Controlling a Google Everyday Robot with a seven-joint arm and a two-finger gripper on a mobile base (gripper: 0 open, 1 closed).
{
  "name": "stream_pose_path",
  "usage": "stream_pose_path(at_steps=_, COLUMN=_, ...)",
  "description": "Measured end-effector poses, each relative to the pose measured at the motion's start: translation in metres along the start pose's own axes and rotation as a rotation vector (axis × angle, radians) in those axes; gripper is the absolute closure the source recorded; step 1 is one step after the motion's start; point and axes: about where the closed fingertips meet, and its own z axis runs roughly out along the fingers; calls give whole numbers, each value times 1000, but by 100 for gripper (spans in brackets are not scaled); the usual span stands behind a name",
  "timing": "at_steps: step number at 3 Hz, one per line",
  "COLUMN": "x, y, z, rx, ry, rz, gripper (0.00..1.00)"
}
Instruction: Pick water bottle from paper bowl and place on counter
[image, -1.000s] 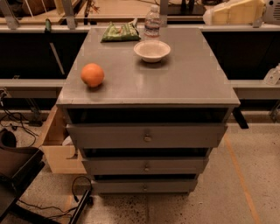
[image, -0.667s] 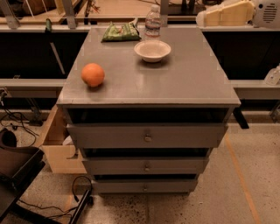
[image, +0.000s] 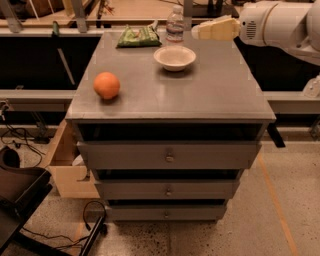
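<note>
The water bottle (image: 175, 23), clear with a white cap, stands upright at the far edge of the grey counter (image: 210, 95), just behind the paper bowl (image: 174, 57). The white bowl looks empty. My gripper (image: 199, 32), cream-coloured on a white arm, reaches in from the upper right. It hovers above the counter's far right part, a short way right of the bottle and apart from it.
An orange (image: 106, 85) sits on the counter's left side. A green snack bag (image: 139, 37) lies at the far left corner. The cabinet has three drawers (image: 170, 156) below. A cardboard box (image: 67, 167) stands at its left, and a dark chair (image: 20, 195) at bottom left.
My arm and gripper have moved left along the far edge, closer to the water bottle. The bottle, bowl and orange have not moved.
</note>
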Motion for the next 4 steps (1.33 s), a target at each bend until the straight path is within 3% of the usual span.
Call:
stream_pose_path(at_steps=1, x=16, y=-3, z=55, rx=-15, ry=11, rz=50, gripper=0)
stream_pose_path(at_steps=2, x=27, y=-4, z=99, rx=-55, ry=-1, rz=60, gripper=0)
stream_pose_path(at_steps=4, x=42, y=-4, z=158, rx=-128, ry=-53, rz=49, gripper=0)
